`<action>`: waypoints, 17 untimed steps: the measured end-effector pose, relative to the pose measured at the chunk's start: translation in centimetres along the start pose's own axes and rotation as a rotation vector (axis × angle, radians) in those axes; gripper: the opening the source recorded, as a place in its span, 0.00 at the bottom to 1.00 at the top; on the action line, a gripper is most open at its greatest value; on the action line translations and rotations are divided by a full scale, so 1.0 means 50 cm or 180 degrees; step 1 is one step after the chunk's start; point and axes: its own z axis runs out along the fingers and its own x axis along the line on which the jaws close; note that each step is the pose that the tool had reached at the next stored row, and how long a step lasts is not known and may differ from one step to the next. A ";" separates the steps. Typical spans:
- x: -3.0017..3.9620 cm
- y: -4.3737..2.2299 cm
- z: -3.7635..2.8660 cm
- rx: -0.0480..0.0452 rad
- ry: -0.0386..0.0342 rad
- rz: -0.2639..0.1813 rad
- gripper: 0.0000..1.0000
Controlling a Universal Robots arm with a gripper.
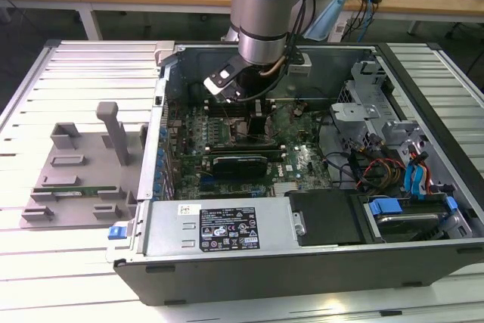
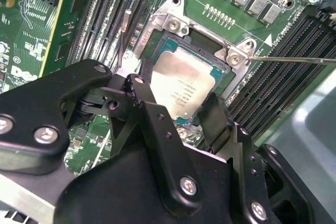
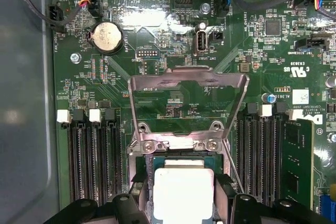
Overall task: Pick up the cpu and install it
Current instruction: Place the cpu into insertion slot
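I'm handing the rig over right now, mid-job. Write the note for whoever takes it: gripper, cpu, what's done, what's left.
Gripper: down inside the computer case, astride the cpu; whether it grips it cannot be told.
Cpu: appears to lie flat in the motherboard socket, silver top up.
Done: cpu brought to the socket.
Left: the retention frame stands raised, not yet closed over the cpu; its lever looks unlatched.
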 end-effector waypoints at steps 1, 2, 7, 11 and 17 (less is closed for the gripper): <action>0.000 0.000 0.000 0.0000 -0.0001 0.0000 0.61; 0.000 0.000 0.000 0.0000 -0.0001 -0.0001 0.61; 0.001 0.000 -0.002 0.0000 -0.0001 -0.0013 0.61; 0.000 0.000 -0.002 -0.0001 0.0008 -0.0016 0.61; 0.000 0.000 -0.002 -0.0001 0.0008 -0.0016 0.55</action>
